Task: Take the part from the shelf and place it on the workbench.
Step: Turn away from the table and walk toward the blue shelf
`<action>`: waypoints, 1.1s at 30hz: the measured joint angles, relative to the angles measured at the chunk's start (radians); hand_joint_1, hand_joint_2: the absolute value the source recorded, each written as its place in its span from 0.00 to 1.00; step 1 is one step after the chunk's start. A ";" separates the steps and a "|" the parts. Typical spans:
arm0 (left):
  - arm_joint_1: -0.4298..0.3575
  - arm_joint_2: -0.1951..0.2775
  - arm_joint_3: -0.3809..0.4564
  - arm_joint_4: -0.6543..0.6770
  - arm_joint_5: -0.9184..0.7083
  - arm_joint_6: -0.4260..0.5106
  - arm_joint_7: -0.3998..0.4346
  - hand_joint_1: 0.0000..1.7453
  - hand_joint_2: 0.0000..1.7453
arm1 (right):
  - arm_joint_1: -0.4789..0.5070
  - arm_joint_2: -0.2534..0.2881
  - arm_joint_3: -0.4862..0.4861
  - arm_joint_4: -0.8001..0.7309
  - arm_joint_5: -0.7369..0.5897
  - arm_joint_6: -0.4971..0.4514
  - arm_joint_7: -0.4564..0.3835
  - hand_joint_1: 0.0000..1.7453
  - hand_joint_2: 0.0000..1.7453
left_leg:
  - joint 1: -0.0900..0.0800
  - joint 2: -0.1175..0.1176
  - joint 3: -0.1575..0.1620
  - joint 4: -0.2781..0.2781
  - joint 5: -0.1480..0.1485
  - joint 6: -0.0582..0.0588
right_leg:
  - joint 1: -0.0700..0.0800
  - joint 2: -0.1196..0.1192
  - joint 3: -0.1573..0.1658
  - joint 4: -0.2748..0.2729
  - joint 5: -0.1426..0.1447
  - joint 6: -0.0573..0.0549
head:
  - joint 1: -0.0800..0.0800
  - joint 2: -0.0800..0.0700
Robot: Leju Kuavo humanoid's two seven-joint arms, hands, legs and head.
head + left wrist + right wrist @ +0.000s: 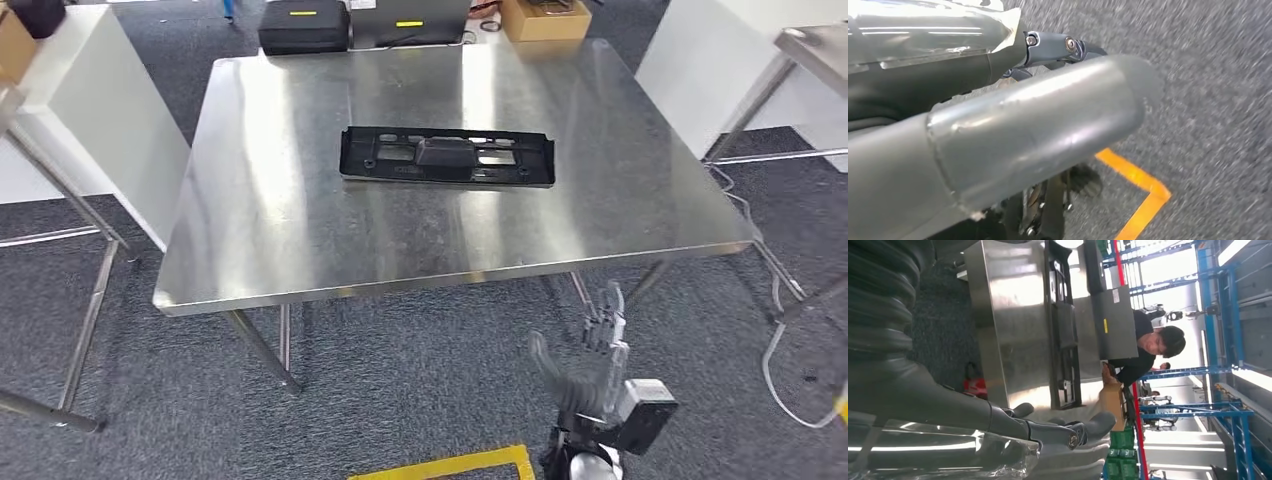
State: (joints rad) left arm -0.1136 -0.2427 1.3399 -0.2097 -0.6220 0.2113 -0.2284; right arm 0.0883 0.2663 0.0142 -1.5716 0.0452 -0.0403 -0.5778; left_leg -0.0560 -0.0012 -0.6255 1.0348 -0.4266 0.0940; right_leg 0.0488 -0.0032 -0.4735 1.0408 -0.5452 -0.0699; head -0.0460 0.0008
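The black plastic part (446, 157), long and flat with a raised middle, lies flat near the centre of the steel workbench (300, 230). My right hand (590, 365) hangs below and in front of the bench's front edge, fingers spread and pointing up, holding nothing. The right wrist view shows that hand (1048, 432) with the part (1065, 325) on the bench (1008, 315) beyond it. In the left wrist view my left hand (1023, 125) hangs over the carpet, thumb stretched out, with nothing in it.
A black case (305, 27), a grey case (408, 20) and a cardboard box (545, 18) stand at the bench's far edge. A person (1148, 347) is beyond it. A white cabinet (90, 110) stands left, another steel table (815, 45) right. Cables (780, 300) lie on the carpet.
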 joint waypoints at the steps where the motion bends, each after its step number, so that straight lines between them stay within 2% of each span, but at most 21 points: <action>1: -0.002 -0.007 -0.001 0.002 -0.003 0.004 -0.002 0.00 0.00 | -0.007 0.001 -0.002 -0.001 -0.006 -0.008 0.002 0.00 1.00 | 0.016 0.001 -0.004 -0.002 0.010 -0.011 | 0.006 -0.002 0.022 -0.046 -0.002 -0.011 | -0.006 0.000; 4: -0.002 -0.021 -0.004 0.005 -0.013 0.019 -0.008 0.00 0.00 | -0.024 0.001 -0.011 -0.002 -0.015 -0.038 0.006 0.00 1.00 | 0.042 -0.002 -0.012 -0.020 0.032 -0.050 | 0.006 -0.003 0.036 -0.132 0.052 -0.017 | 0.013 0.000; 6: -0.001 -0.024 -0.007 0.006 -0.016 0.026 -0.011 0.00 0.00 | -0.026 0.003 -0.014 -0.002 -0.017 -0.045 0.007 0.00 1.00 | 0.045 -0.007 -0.022 0.007 -0.022 -0.071 | -0.016 -0.003 0.037 -0.182 0.103 -0.019 | 0.025 0.000; 7: -0.001 -0.025 -0.009 0.007 -0.017 0.028 -0.012 0.00 0.00 | -0.027 0.004 -0.015 -0.002 -0.017 -0.046 0.008 0.00 1.00 | 0.051 -0.008 -0.030 0.046 -0.070 -0.088 | -0.027 -0.003 0.031 -0.190 0.119 -0.010 | 0.025 0.000; 8: -0.001 -0.023 -0.011 0.007 -0.017 0.030 -0.012 0.00 0.00 | -0.027 0.005 -0.016 -0.001 -0.017 -0.046 0.008 0.00 1.00 | 0.062 -0.008 -0.039 0.100 -0.113 -0.108 | -0.041 -0.005 0.020 -0.192 0.133 0.004 | 0.025 0.000; 9: -0.001 -0.019 -0.012 0.007 -0.017 0.031 -0.013 0.00 0.00 | -0.027 0.006 -0.017 0.001 -0.017 -0.046 0.008 0.00 1.00 | 0.076 -0.007 -0.046 0.153 -0.133 -0.128 | -0.055 -0.007 0.007 -0.190 0.145 0.023 | 0.025 0.000; 11: -0.002 -0.013 -0.014 0.006 -0.017 0.031 -0.014 0.00 0.00 | -0.026 0.006 -0.019 0.004 -0.017 -0.046 0.008 0.00 1.00 | 0.111 -0.004 -0.032 0.201 -0.104 -0.174 | -0.087 -0.012 -0.025 -0.174 0.163 0.056 | 0.024 0.000; 12: -0.002 -0.011 -0.014 0.006 -0.017 0.031 -0.014 0.00 0.00 | -0.027 0.006 -0.020 0.005 -0.017 -0.046 0.008 0.00 1.00 | 0.129 -0.002 -0.002 0.178 -0.073 -0.198 | -0.104 -0.015 -0.046 -0.156 0.167 0.071 | 0.023 0.000; 13: -0.003 -0.011 -0.015 0.007 -0.017 0.031 -0.014 0.00 0.00 | -0.028 0.006 -0.020 0.006 -0.017 -0.046 0.008 0.00 1.00 | 0.148 0.000 0.039 0.128 -0.062 -0.227 | -0.113 -0.017 -0.071 -0.129 0.167 0.089 | 0.020 0.000; 14: -0.005 -0.012 -0.016 0.007 -0.017 0.030 -0.014 0.00 0.00 | -0.030 0.006 -0.022 0.005 -0.017 -0.046 0.008 0.00 1.00 | 0.156 -0.005 0.076 0.079 -0.069 -0.244 | -0.123 -0.017 -0.102 -0.097 0.164 0.109 | 0.010 0.000; 15: -0.007 -0.014 -0.016 0.008 -0.017 0.030 -0.014 0.00 0.00 | -0.031 0.006 -0.023 0.004 -0.017 -0.046 0.008 0.00 1.00 | 0.159 -0.009 0.094 0.044 -0.087 -0.246 | -0.124 -0.017 -0.127 -0.068 0.161 0.129 | 0.006 0.000; 16: -0.008 -0.015 -0.017 0.007 -0.017 0.029 -0.014 0.00 0.00 | -0.032 0.007 -0.024 0.003 -0.017 -0.046 0.008 0.00 1.00 | 0.154 -0.014 0.096 0.029 -0.110 -0.231 | -0.125 -0.016 -0.146 -0.048 0.161 0.148 | 0.001 0.000; 18: -0.006 -0.012 -0.017 0.006 -0.018 0.030 -0.014 0.00 0.00 | -0.026 0.007 -0.025 0.005 -0.017 -0.046 0.008 0.00 1.00 | 0.137 -0.015 0.069 0.037 -0.117 -0.170 | -0.134 -0.015 -0.158 -0.052 0.176 0.174 | 0.012 0.000; 19: -0.005 -0.010 -0.017 0.006 -0.018 0.031 -0.014 0.00 0.00 | -0.022 0.006 -0.026 0.006 -0.017 -0.046 0.008 0.00 1.00 | 0.132 -0.011 0.060 0.037 -0.109 -0.143 | -0.141 -0.013 -0.163 -0.057 0.177 0.179 | 0.018 0.000; 21: -0.003 -0.008 -0.017 0.006 -0.018 0.032 -0.014 0.00 0.00 | -0.018 0.004 -0.029 0.008 -0.017 -0.046 0.009 0.00 1.00 | 0.125 -0.005 0.038 0.029 -0.080 -0.109 | -0.143 -0.010 -0.189 -0.010 0.119 0.163 | 0.032 0.000; 23: -0.002 -0.008 -0.017 0.005 -0.019 0.034 -0.013 0.00 0.00 | -0.020 0.003 -0.031 0.008 -0.021 -0.048 0.010 0.00 1.00 | 0.116 -0.001 0.015 0.025 -0.053 -0.093 | -0.129 -0.007 -0.227 0.124 0.008 0.132 | 0.044 0.000; 25: 0.000 -0.009 -0.017 0.006 -0.026 0.035 -0.011 0.00 0.00 | -0.020 0.002 -0.034 0.009 -0.031 -0.057 0.011 0.00 1.00 | 0.104 0.001 -0.010 0.026 -0.030 -0.086 | -0.108 -0.002 -0.235 0.238 -0.047 0.123 | 0.048 0.000; 27: 0.001 -0.011 -0.021 0.006 -0.041 0.034 -0.014 0.00 0.00 | -0.018 -0.001 -0.036 0.010 -0.047 -0.074 0.010 0.00 1.00 | 0.093 0.001 -0.034 0.026 -0.009 -0.085 | -0.089 0.000 -0.175 0.219 -0.032 0.122 | 0.047 0.000; 29: 0.002 -0.010 -0.031 0.006 -0.057 0.028 -0.023 0.00 0.00 | -0.012 -0.005 -0.038 0.008 -0.066 -0.096 0.006 0.00 1.00 | 0.087 0.000 -0.050 0.026 0.009 -0.090 | -0.074 0.002 -0.065 0.083 -0.015 0.113 | 0.048 0.000; 31: 0.003 -0.007 -0.041 0.006 -0.068 0.019 -0.035 0.00 0.00 | 0.000 -0.009 -0.043 0.004 -0.081 -0.115 0.003 0.00 0.50 | 0.083 -0.001 -0.054 0.020 0.027 -0.099 | -0.060 0.005 0.000 -0.018 -0.017 0.106 | 0.048 0.000; 33: 0.003 -0.004 -0.048 0.006 -0.073 0.010 -0.047 0.00 0.00 | 0.016 -0.013 -0.050 -0.001 -0.089 -0.128 0.000 0.00 0.00 | 0.081 -0.002 -0.050 0.008 0.044 -0.108 | -0.051 0.008 -0.001 -0.034 -0.011 0.104 | 0.049 0.000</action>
State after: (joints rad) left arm -0.1104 -0.2462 1.2920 -0.2041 -0.6947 0.2208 -0.2752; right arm 0.1048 0.2537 -0.0354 -1.5729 -0.0436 -0.1683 -0.5776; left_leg 0.0253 -0.0034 -0.6760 1.0430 -0.3822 -0.0144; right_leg -0.0021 0.0043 -0.4742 1.0067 -0.5566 0.0338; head 0.0029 0.0009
